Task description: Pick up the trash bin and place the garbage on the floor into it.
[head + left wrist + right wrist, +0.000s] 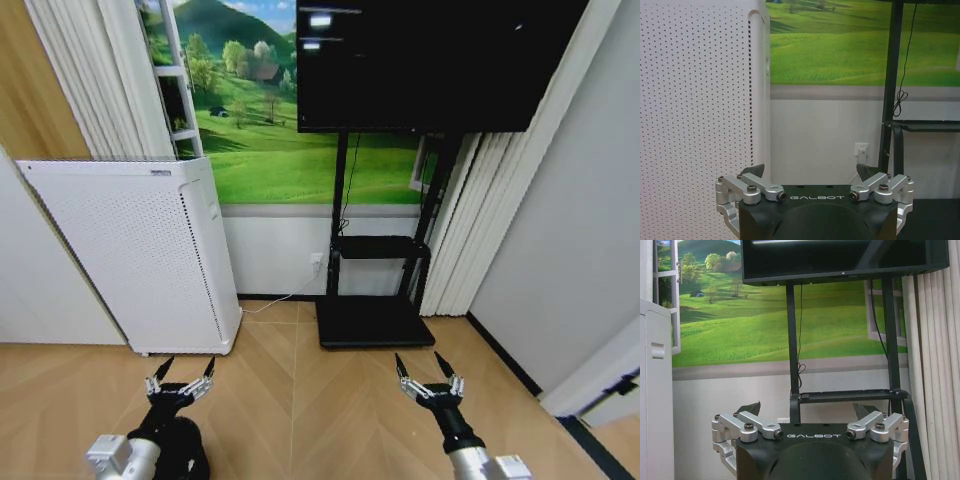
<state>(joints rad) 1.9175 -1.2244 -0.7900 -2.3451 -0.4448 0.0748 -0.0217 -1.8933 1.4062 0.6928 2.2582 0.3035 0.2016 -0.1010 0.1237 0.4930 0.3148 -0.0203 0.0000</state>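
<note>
My left gripper [188,364] hovers open over the wood floor in front of the white perforated appliance [140,250], nothing between its fingers. In its wrist view the left gripper [810,171] faces the appliance [695,100] and the wall. My right gripper [418,360] is also open and empty, held low before the TV stand [370,320]; the right gripper [806,408] faces that stand [845,396]. A dark rounded shape [192,455] sits under my left wrist; I cannot tell whether it is the trash bin. The garbage is out of view.
A large black TV [430,60] hangs on the stand above a low black base plate [372,322]. Curtains [470,230] hang at the right and a grey wall [570,250] closes that side. Bare wood floor [300,400] lies between my arms.
</note>
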